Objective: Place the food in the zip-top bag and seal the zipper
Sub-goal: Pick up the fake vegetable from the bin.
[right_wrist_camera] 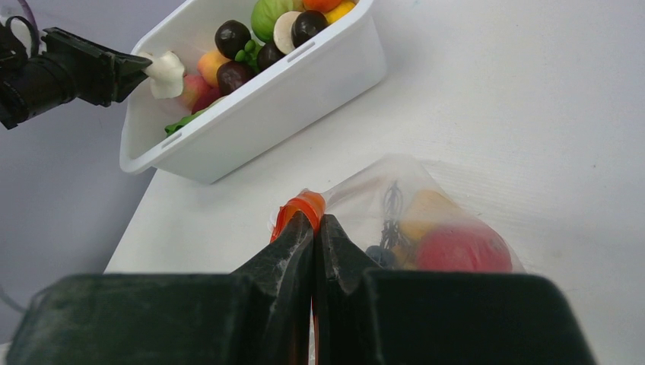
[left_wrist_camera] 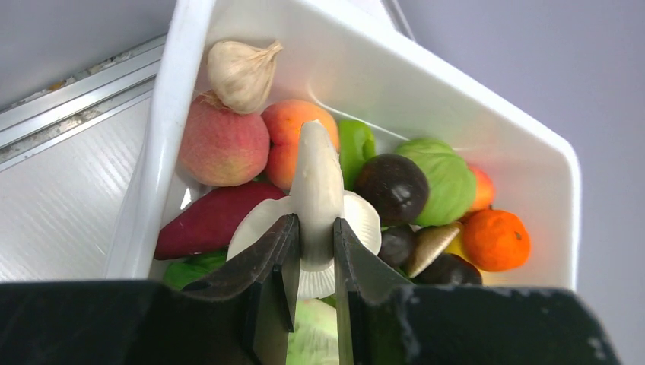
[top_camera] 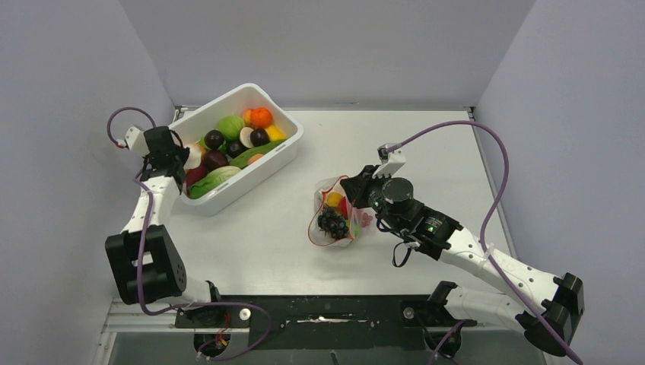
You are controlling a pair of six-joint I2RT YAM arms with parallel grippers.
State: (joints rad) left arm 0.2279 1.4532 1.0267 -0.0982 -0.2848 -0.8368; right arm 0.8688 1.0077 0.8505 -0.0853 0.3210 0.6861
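The clear zip-top bag lies mid-table with its mouth open upward. It holds dark grapes, a yellow piece and a red piece. My right gripper is shut on the red-orange zipper at the bag's edge; in the right wrist view the gripper has its jaws pressed together on the strip, with the bag to the right. My left gripper is over the left end of the white bin. In the left wrist view the gripper is shut on the stem of a white mushroom.
The bin holds several foods: garlic, a peach, a dark red piece, dark round fruits, a green cabbage, an orange. Grey walls stand close on the left, back and right.
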